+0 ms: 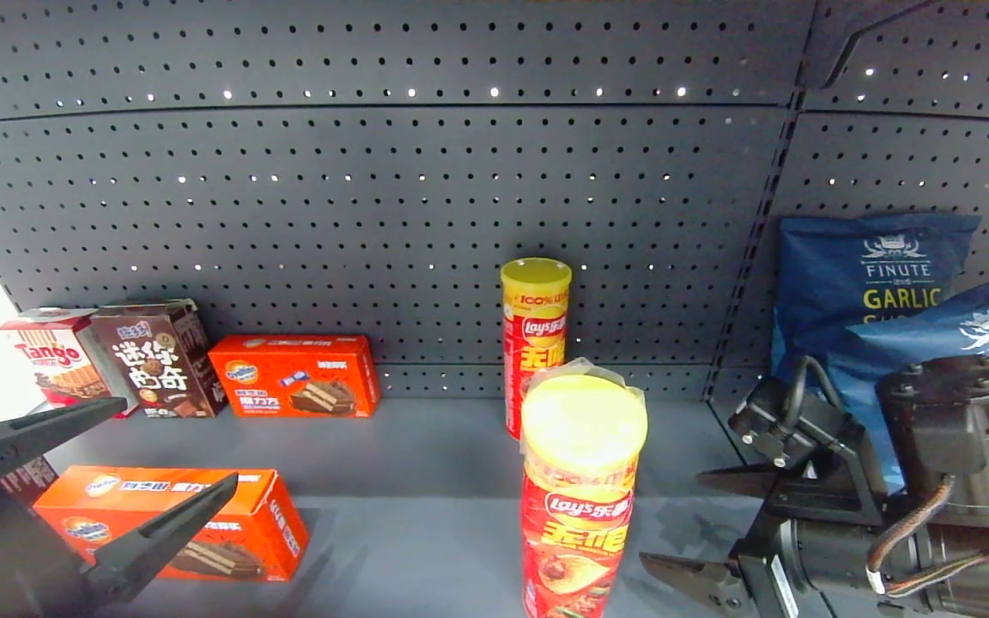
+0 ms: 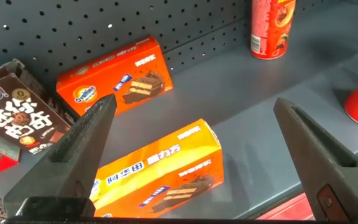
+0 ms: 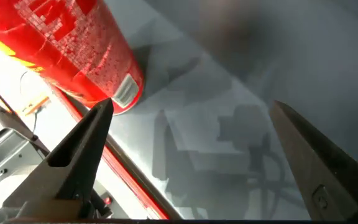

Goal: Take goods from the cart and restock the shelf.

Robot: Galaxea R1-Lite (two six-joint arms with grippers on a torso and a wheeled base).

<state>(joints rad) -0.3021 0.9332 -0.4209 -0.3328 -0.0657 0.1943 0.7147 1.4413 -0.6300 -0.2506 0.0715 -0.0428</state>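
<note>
at the shelf point(image 1: 426, 463) front, the near chip can point(image 1: 582, 489) looks light, stiff, tippy; hold mid-body. left gripper point(image 1: 177, 442), right gripper point(image 1: 675, 519): spread, empty.

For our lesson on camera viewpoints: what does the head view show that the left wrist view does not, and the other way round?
Head view only: blue bags on the right, a red-and-white box at far left, and the open right gripper. Left wrist view only: the red strip along the front edge of the shelf. Both: the back orange box, the front orange box, the brown box, the back can, the front can, and the open left gripper.
</note>
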